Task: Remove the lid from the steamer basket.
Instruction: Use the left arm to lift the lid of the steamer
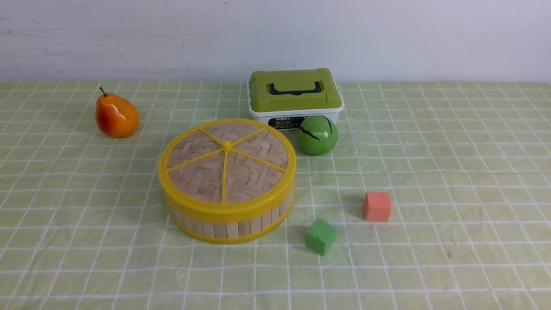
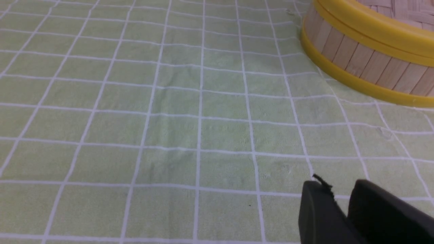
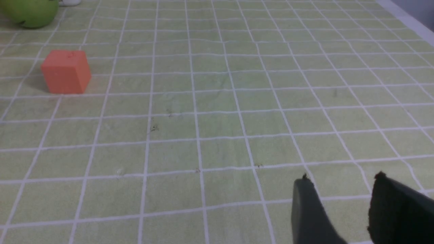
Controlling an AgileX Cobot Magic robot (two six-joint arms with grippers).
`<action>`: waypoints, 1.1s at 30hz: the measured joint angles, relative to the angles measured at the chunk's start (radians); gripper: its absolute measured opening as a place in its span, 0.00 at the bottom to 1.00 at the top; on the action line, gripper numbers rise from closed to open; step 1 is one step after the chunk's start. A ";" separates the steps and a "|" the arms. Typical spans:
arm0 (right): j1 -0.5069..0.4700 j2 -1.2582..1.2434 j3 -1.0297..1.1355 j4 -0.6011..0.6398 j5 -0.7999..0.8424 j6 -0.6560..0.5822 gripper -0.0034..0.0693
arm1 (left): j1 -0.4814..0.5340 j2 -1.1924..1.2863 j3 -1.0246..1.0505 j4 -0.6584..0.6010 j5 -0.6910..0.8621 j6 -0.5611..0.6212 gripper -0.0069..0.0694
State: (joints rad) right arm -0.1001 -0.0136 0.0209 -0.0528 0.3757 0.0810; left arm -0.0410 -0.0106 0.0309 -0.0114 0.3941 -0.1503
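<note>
The steamer basket [image 1: 228, 227] stands mid-table on the checked cloth, its light-wood slat wall between yellow rims. The lid [image 1: 227, 161], woven bamboo with yellow rim, spokes and centre knob, sits flat on top of it. No arm shows in the front view. In the left wrist view the basket wall [image 2: 359, 62] and the lid rim [image 2: 373, 27] lie ahead. My left gripper [image 2: 339, 184] hangs over bare cloth well short of them, its jaws a little apart and empty. My right gripper [image 3: 341, 178] is open over bare cloth, holding nothing.
An orange pear [image 1: 116, 116] lies at the back left. A white box with a green lid [image 1: 295, 92] and a green ball [image 1: 317, 134] stand behind the basket. To its right are a red cube [image 1: 377, 206] and a green cube [image 1: 321, 236].
</note>
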 joint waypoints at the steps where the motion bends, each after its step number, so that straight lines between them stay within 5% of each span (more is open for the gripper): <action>1: 0.000 0.000 0.000 0.000 0.000 0.000 0.38 | 0.000 0.000 0.000 0.002 0.000 0.000 0.27; 17: 0.000 0.000 0.000 0.000 0.000 0.000 0.38 | 0.000 0.000 0.001 -0.001 -0.041 0.000 0.29; 33: 0.000 0.000 0.000 0.000 0.000 0.000 0.38 | 0.000 0.000 0.001 -0.002 -0.853 -0.002 0.31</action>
State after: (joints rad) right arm -0.1001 -0.0136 0.0209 -0.0528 0.3757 0.0810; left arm -0.0410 -0.0106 0.0316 -0.0134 -0.4590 -0.1520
